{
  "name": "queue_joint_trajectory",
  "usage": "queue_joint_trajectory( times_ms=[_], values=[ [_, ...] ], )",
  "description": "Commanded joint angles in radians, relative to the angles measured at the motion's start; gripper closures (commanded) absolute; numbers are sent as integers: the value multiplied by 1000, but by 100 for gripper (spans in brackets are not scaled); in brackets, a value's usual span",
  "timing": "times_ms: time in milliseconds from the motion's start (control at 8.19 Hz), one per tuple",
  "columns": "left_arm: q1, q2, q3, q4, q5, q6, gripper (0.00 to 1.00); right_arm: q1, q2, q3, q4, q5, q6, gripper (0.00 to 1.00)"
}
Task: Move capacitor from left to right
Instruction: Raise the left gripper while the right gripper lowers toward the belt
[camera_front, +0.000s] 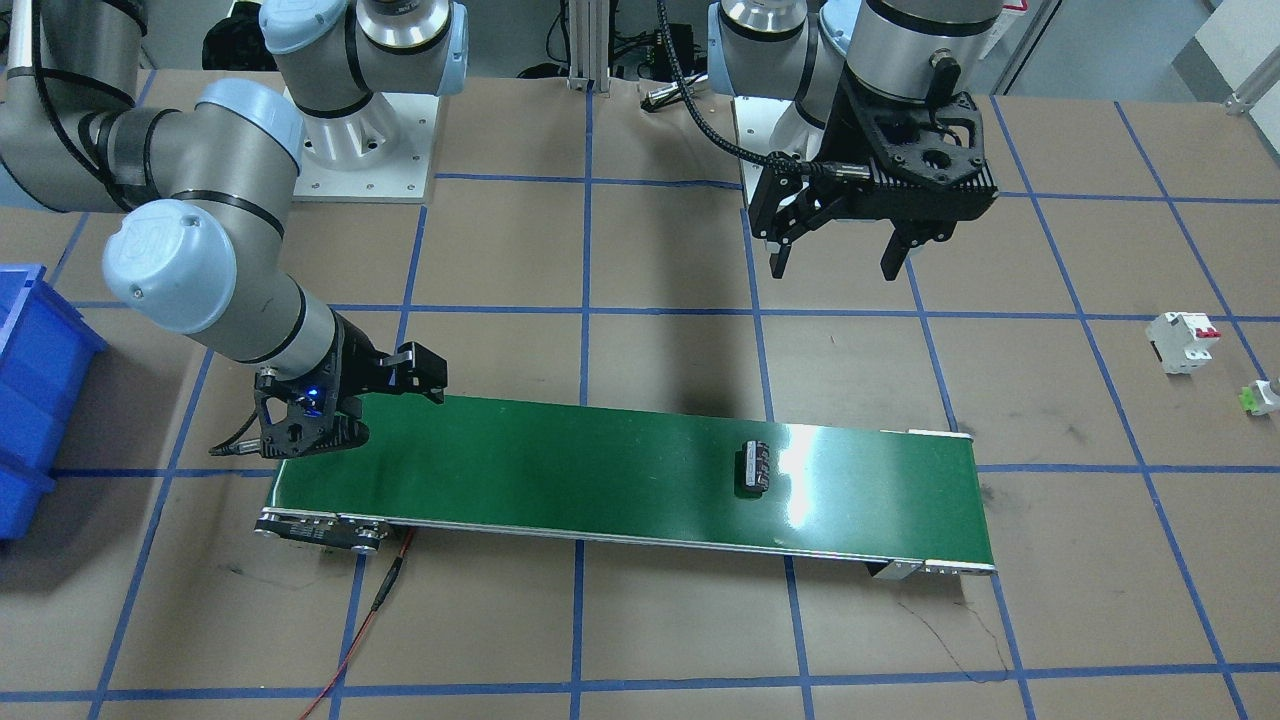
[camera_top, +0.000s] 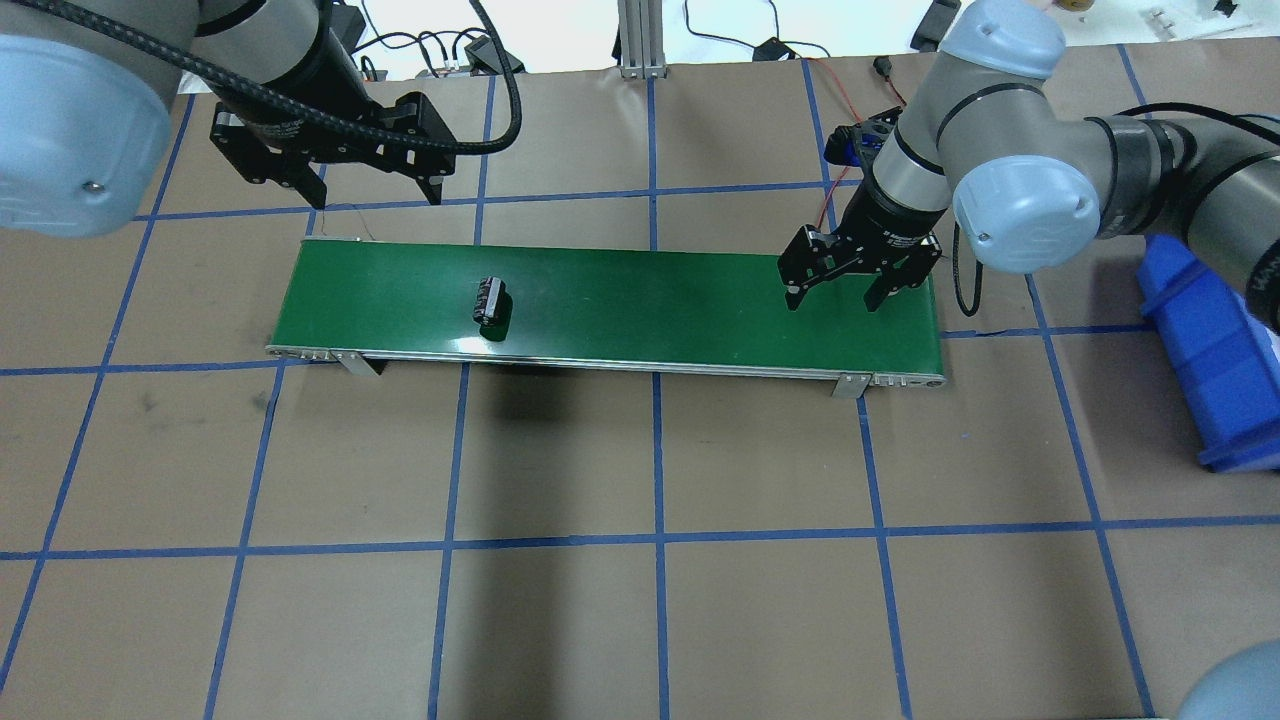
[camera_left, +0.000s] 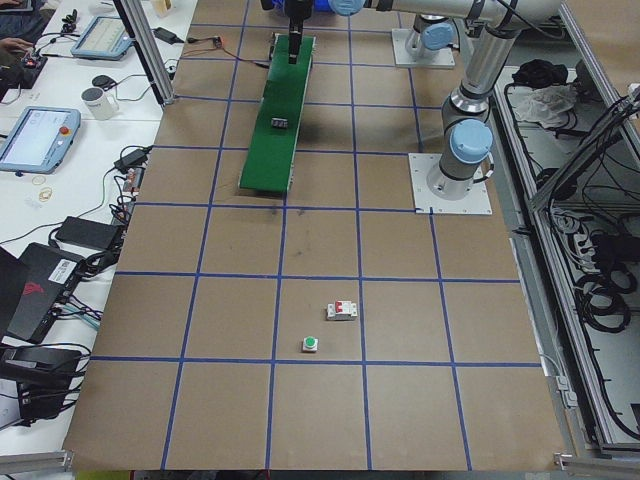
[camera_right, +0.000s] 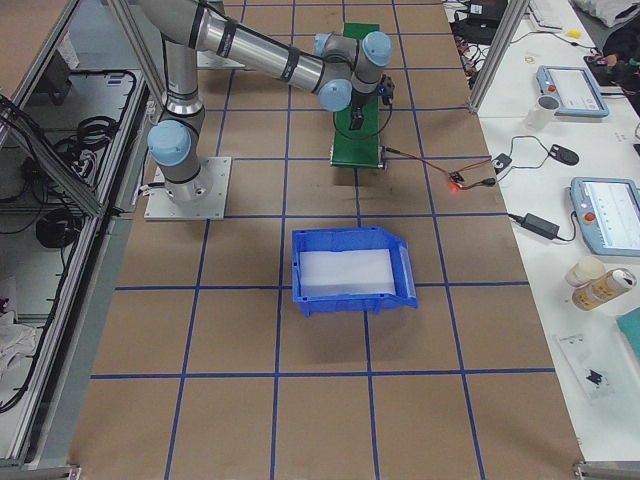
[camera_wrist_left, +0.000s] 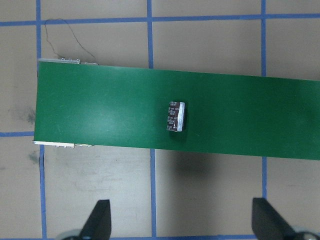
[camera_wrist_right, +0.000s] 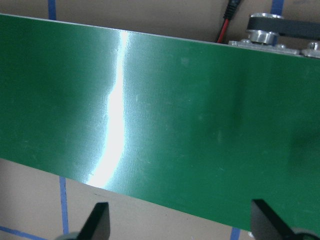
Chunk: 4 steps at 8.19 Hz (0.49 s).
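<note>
The capacitor, a small dark cylinder with a pale end face, lies on its side on the green conveyor belt, towards the belt's left end. It also shows in the front view and in the left wrist view. My left gripper is open and empty, raised well above the table beside the belt, apart from the capacitor. My right gripper is open and empty, low over the belt's right end; its wrist view shows only bare belt.
A blue bin stands on the table beyond the belt's right end. A white breaker with a red switch and a small green-and-white part lie far off past the belt's left end. A red wire runs from the belt's right end.
</note>
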Motion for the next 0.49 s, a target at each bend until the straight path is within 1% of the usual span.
queue_joint_trajectory(
  times_ms=[0,122,244,366],
  values=[
    [0,14,1,-67,-64,-15,0,0,7,-5,-3,-2,0,0],
    [0,20,6,-67,-66,-14,0,0,7,-5,-26,8,10,0],
    [0,26,6,-69,-66,-12,0,0,7,-5,-63,-7,12,0],
    [0,26,-2,-69,-66,-12,0,1,10,3,-162,-24,15,0]
  ],
)
